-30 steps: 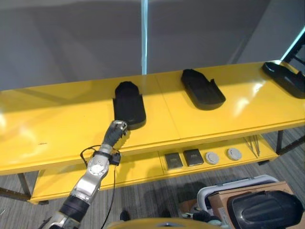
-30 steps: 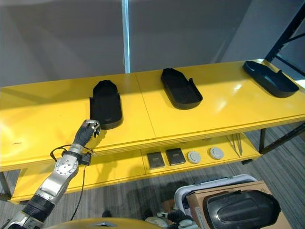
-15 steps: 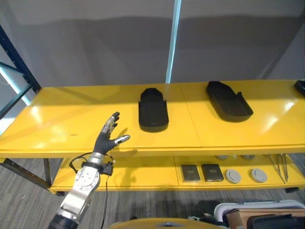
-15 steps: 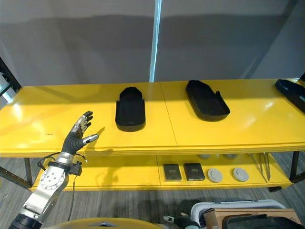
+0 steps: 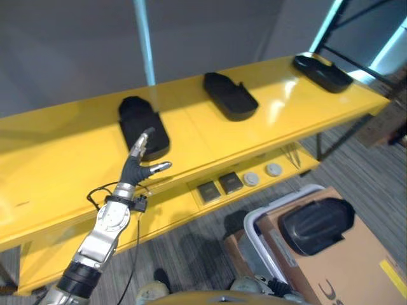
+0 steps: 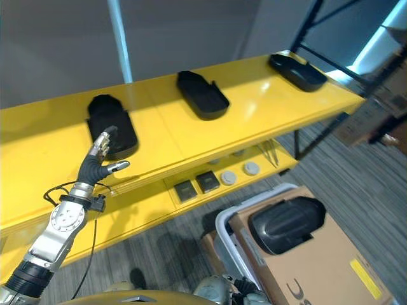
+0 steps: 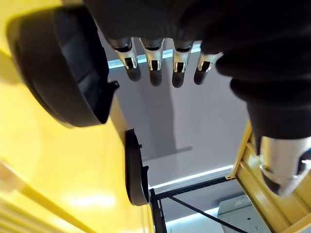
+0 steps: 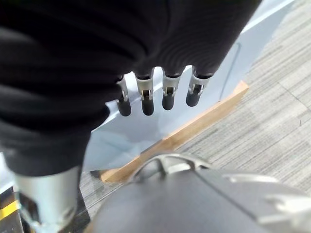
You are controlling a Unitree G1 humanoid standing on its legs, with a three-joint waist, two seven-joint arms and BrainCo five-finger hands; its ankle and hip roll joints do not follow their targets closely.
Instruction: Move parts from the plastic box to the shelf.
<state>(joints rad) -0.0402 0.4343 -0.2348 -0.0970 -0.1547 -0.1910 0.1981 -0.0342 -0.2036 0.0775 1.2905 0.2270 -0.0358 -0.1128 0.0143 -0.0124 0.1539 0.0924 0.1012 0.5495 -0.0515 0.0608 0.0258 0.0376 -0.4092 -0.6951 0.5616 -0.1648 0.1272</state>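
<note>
Three black moulded parts lie on the yellow shelf's top (image 5: 57, 165): one at the left (image 5: 144, 127), one in the middle (image 5: 230, 96) and one at the far right (image 5: 321, 71). My left hand (image 5: 141, 159) hovers open at the near end of the left part (image 7: 63, 82), fingers straight, thumb out, holding nothing. Another black part (image 5: 316, 222) rests on cardboard in the white plastic box (image 5: 254, 219) at the lower right. In the right wrist view my right hand (image 8: 167, 94) is open beside the box.
The lower shelf level carries two dark square pieces (image 5: 208, 190) and two grey discs (image 5: 252, 179), with thin metal tools (image 5: 289, 154) further right. A dark rack post (image 5: 331, 19) rises at the shelf's right end. Grey carpet covers the floor around the box.
The camera has swung right and down, bringing the box into view. My left hand left the part's near end, opened, and now stays open close to it.
</note>
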